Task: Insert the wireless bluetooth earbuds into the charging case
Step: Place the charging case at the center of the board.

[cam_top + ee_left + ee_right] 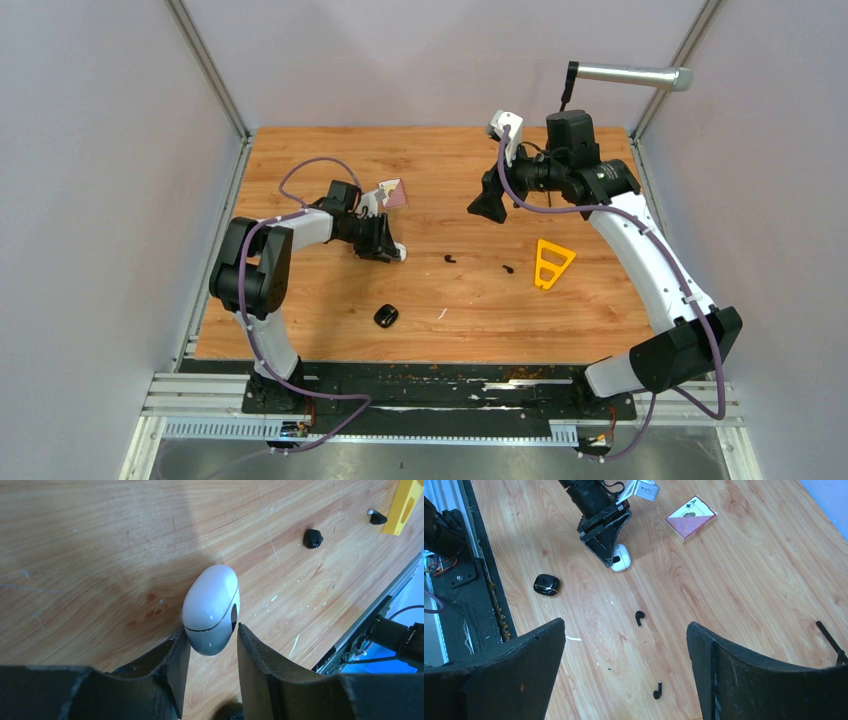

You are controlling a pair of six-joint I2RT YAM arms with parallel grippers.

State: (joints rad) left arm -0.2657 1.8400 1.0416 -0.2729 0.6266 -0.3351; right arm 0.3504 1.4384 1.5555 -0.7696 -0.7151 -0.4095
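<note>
Lettering on card box (690,517) near white charging case (211,605) is unreadable.

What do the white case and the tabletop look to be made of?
The white case: probably hard plastic, glossy; it carries sharp highlights and a thin seam line. The tabletop: wood or wood-look laminate, matte; grain lines and light scratches show.

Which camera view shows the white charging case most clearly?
The left wrist view: the white charging case sits large in the centre, seam visible, between the fingers of the left gripper. The top external view shows only a white speck; the right wrist view shows it small, partly behind that gripper.
</note>
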